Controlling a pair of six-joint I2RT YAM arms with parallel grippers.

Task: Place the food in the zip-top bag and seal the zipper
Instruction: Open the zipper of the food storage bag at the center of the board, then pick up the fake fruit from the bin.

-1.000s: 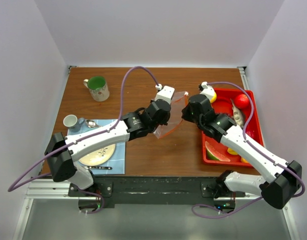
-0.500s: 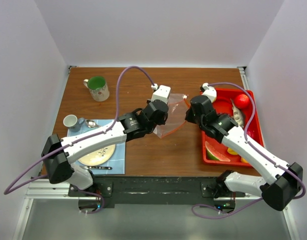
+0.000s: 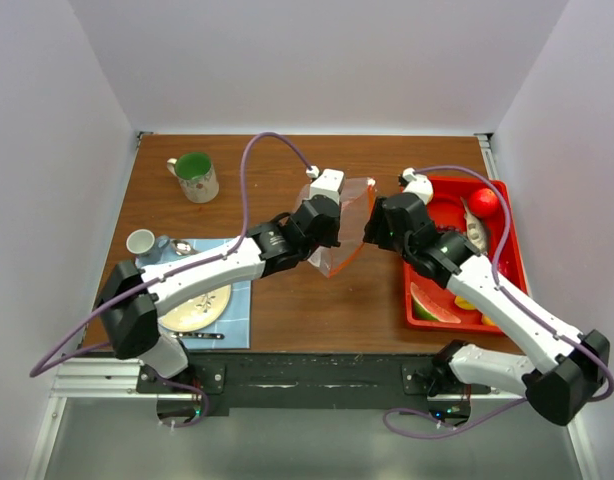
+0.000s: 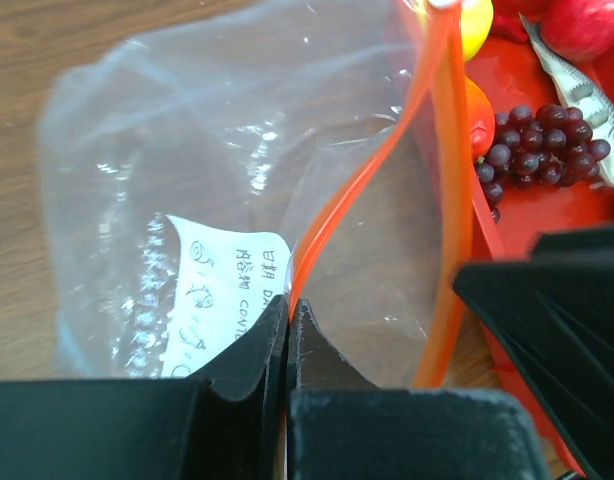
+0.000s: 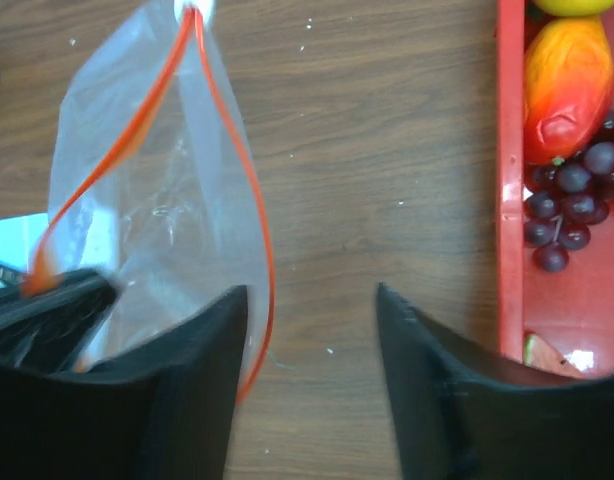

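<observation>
The zip-top bag (image 3: 349, 215) hangs above the table's middle with its mouth open. My left gripper (image 3: 325, 235) is shut on the zipper (image 4: 317, 225), its jaws pinched on the near orange strip (image 4: 288, 300). The bag's far strip (image 4: 449, 200) stands apart from it. My right gripper (image 5: 309, 300) is open. The bag's other strip (image 5: 249, 190) runs just inside its left finger (image 5: 212, 360), with bare wood between the jaws. The food lies in the red tray (image 3: 512, 270): apple (image 3: 484, 201), fish (image 3: 474, 228), watermelon wedge (image 3: 434, 303), grapes (image 5: 577, 200) and an orange fruit (image 5: 567, 80).
A green mug (image 3: 195, 176) stands at the back left. A small cup (image 3: 142, 242) and a cream plate (image 3: 197, 308) sit on a blue mat (image 3: 239, 320) at the front left. The red tray fills the right side, close beside my right arm.
My right gripper has opened and let go of the bag's edge. The left gripper keeps its pinch and has stayed in about the same place.
</observation>
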